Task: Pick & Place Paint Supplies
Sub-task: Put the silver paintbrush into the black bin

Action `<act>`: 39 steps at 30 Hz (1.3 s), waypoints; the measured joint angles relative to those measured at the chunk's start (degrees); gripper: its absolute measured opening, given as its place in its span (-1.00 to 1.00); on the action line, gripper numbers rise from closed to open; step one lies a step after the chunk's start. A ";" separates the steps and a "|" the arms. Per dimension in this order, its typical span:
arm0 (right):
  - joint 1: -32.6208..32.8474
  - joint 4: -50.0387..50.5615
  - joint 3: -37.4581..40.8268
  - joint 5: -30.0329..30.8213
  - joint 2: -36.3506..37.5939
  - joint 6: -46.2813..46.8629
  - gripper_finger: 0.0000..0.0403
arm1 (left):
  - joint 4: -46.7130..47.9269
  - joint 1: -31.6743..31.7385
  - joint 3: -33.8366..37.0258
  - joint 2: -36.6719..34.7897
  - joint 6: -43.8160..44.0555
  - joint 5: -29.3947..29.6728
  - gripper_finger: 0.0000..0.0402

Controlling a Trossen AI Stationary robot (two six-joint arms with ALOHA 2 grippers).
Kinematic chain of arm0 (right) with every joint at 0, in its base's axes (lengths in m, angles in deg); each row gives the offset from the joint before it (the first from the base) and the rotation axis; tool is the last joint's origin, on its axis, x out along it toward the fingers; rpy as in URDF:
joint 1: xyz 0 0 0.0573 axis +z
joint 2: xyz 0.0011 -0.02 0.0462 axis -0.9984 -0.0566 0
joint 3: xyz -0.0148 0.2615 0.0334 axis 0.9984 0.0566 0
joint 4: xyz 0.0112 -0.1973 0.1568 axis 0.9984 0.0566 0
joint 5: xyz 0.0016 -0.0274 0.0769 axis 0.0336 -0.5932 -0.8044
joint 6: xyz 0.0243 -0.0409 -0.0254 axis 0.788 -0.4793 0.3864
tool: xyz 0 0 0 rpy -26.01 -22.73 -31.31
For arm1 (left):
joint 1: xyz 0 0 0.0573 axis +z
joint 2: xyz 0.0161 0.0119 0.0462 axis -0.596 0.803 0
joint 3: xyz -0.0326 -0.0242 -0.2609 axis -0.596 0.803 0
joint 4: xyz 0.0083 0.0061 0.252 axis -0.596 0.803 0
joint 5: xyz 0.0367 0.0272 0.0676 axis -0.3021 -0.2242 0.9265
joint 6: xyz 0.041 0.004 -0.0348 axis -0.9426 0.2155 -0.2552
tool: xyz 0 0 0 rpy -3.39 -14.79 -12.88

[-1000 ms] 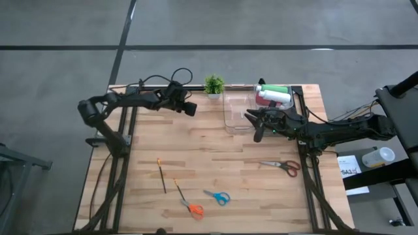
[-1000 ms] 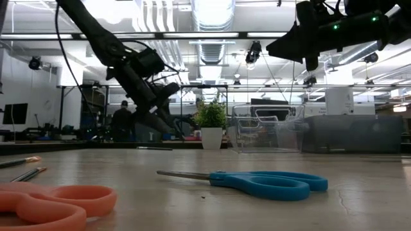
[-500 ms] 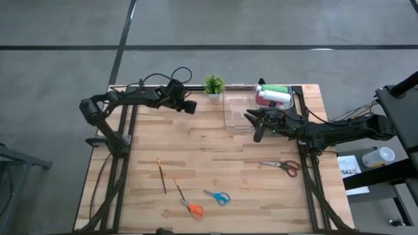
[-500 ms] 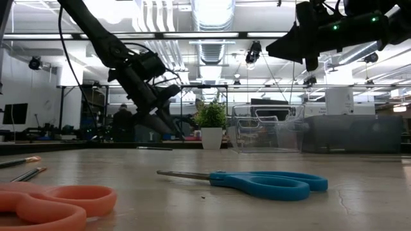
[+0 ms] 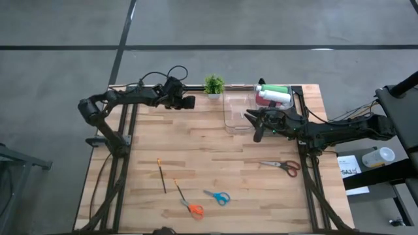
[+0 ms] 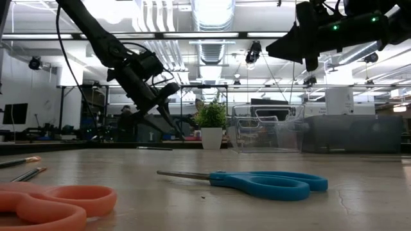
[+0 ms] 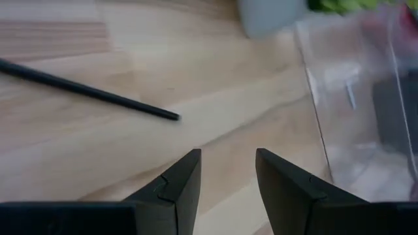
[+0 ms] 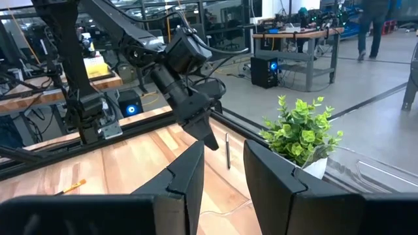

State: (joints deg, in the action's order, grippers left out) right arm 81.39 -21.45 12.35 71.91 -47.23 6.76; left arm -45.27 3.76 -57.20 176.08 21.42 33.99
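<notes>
My left gripper (image 5: 192,103) hangs open over the table's far part, left of the potted plant (image 5: 213,85), slanting down with nothing between its fingers (image 7: 227,173). A thin dark brush (image 7: 91,89) lies flat on the wood just beyond its fingertips; the right wrist view shows this brush (image 8: 226,151) beside that gripper (image 8: 208,138). Green, pink-red and white bottles (image 5: 272,94) lie together at the far right corner. Two more brushes (image 5: 161,175) lie at the near left. My right gripper (image 5: 253,119) is held level and open above a clear container (image 5: 236,111), touching nothing.
Orange scissors (image 5: 193,209) and blue scissors (image 5: 219,197) lie near the front edge, and red-handled scissors (image 5: 285,167) lie at the right. The clear container (image 7: 366,98) stands close to the right of my left gripper. Bare wood spans the table's middle.
My left gripper has rolled about the line it points along and edged slightly toward the table's far edge, its fingers staying apart. My right arm has kept still.
</notes>
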 joint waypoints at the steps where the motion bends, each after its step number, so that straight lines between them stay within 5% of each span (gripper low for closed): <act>1: 0.00 -0.02 0.00 -0.02 0.00 0.00 -0.47 | 0.28 0.50 0.00 -0.02 0.84 0.02 -0.23; 9: -0.02 0.00 0.00 0.00 0.00 0.00 -0.47 | -1.23 1.86 0.08 0.07 -7.61 6.23 -0.23; 24: 0.00 0.00 0.00 0.00 0.00 0.00 -0.47 | 3.16 7.09 0.09 0.18 -21.75 6.69 -0.23; 39: 0.00 0.00 0.00 0.00 0.00 0.00 -0.47 | 3.80 7.12 -1.40 6.17 -23.26 6.44 -0.23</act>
State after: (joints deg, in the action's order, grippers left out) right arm 81.38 -21.45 12.35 71.90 -47.23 6.76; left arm -41.47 10.88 -58.60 182.25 -1.84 40.43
